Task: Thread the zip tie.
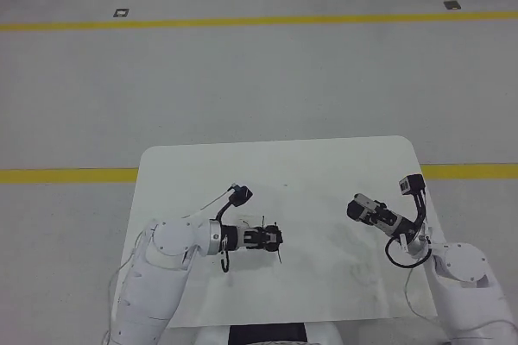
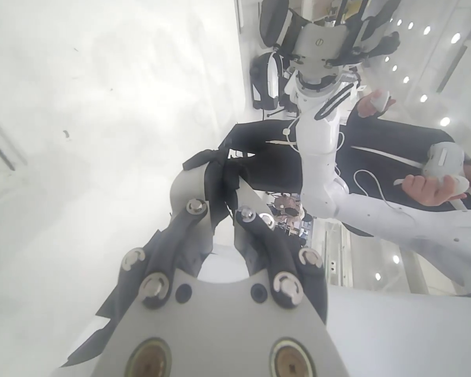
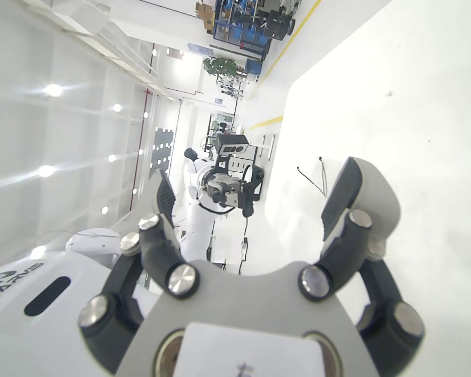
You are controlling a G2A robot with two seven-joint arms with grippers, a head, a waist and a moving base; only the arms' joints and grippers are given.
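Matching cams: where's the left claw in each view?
Top view: left claw over the left half of the white table, pointing toward the other arm.
Left wrist view: its own claw up close, shut on the black zip tie.
Right wrist view: the same claw far off, facing the camera, beside the table's edge.
Shared landmark: the white table.

White glossy arms (image 1: 177, 241), black looping wrist cables (image 1: 223, 210), grey claws (image 3: 255, 178) with silver screws (image 3: 184, 276), black ribbed pads (image 3: 339, 190)
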